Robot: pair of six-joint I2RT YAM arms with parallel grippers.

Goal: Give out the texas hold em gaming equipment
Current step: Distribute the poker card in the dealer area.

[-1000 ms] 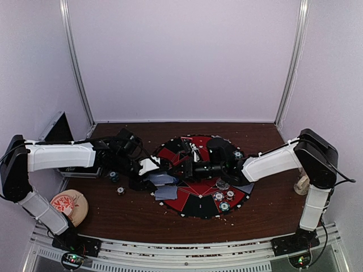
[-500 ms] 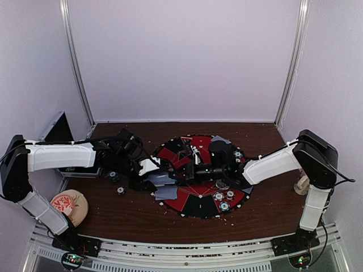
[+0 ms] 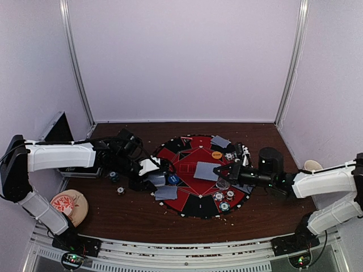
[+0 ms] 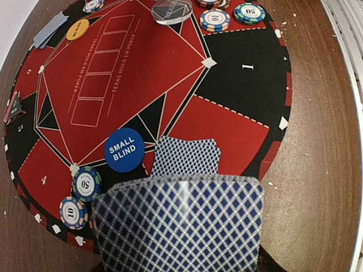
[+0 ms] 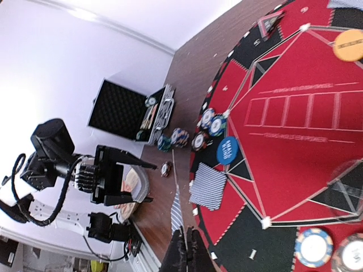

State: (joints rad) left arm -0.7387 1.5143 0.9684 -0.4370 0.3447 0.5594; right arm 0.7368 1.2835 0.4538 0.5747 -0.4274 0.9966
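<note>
My left gripper [image 3: 151, 173] is shut on a deck of blue-diamond-backed playing cards [image 4: 177, 225], held at the left rim of the round red-and-black mat [image 4: 232, 79]. The deck hides its fingers. My right gripper [image 5: 188, 249] is shut on a single card [image 3: 205, 170], held over the mat's centre and seen edge-on in the right wrist view. Two overlapping cards lie face down on the mat beside the blue small-blind button [image 4: 124, 149]. The mat also carries an orange button [image 3: 216, 154], a clear disc [image 4: 171, 10] and poker chips [image 4: 86, 183].
An open metal case [image 3: 57, 133] stands at the far left, with two loose chips [image 3: 113, 176] on the wood beside it. A flowered plate [image 3: 68, 205] sits near the left arm's base. More chips [image 3: 224, 197] and cards [image 3: 220, 141] lie at the mat's right and far edges.
My right arm has drawn back to the right, away from the deck, and its gripper has shut on one card that it now carries. The left arm has stayed put.
</note>
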